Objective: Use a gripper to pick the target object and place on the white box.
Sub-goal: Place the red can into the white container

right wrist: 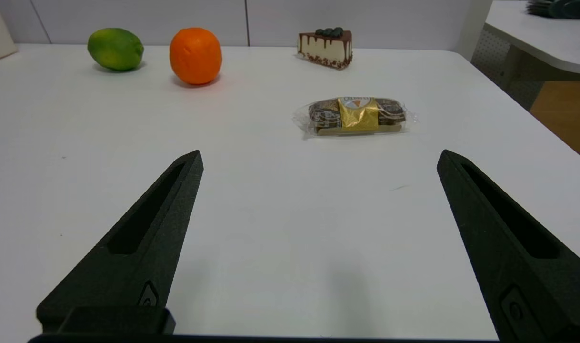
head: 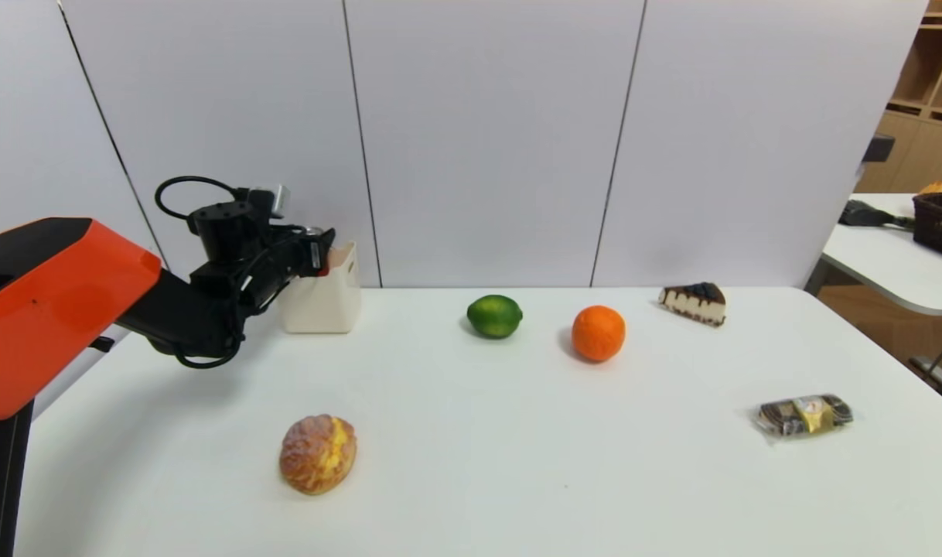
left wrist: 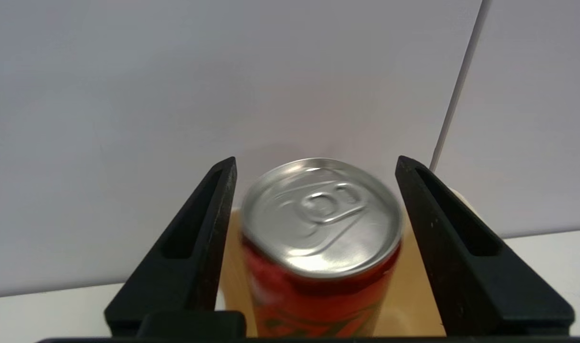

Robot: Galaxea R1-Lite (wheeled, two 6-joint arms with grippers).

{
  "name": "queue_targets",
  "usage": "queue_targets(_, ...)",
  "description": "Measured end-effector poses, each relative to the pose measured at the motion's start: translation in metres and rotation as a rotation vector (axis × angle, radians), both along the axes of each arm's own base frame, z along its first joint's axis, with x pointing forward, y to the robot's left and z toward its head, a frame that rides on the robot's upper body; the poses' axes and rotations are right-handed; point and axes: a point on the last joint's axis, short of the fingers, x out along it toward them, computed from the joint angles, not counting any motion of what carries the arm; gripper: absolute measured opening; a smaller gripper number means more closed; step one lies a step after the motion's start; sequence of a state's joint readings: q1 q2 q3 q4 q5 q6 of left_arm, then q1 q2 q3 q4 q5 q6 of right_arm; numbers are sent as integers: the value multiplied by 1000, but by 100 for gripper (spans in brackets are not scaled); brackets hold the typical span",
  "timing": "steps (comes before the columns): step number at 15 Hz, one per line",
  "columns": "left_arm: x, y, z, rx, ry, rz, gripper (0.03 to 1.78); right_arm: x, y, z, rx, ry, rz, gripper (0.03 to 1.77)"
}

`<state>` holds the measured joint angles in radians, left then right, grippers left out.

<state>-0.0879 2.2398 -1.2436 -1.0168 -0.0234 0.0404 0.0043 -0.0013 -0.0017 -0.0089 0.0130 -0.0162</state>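
Gripper above 1 white table.

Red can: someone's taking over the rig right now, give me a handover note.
Left gripper: at the white box, open around the can, a gap showing beside it.
Right gripper: open and idle over the near part of the table, nothing between its fingers.
Can: upright at the white box, silver top uppermost. Its base is hidden, so its seating can't be confirmed.
Done: can brought to the box and let go, as far as visible.
Left: probably just back the left gripper off without knocking the can, then check that it stays put.
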Motion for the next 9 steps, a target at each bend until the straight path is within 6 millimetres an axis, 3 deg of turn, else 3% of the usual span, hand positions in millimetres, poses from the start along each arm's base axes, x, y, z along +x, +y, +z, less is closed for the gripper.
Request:
queue_targets(5,-1,1,2,3,-5,2,145,0,0,0,0,0,-1,170)
queue_targets(9,-7,2,20,4,-41,-1,155,0,0,0,0,0,0,170)
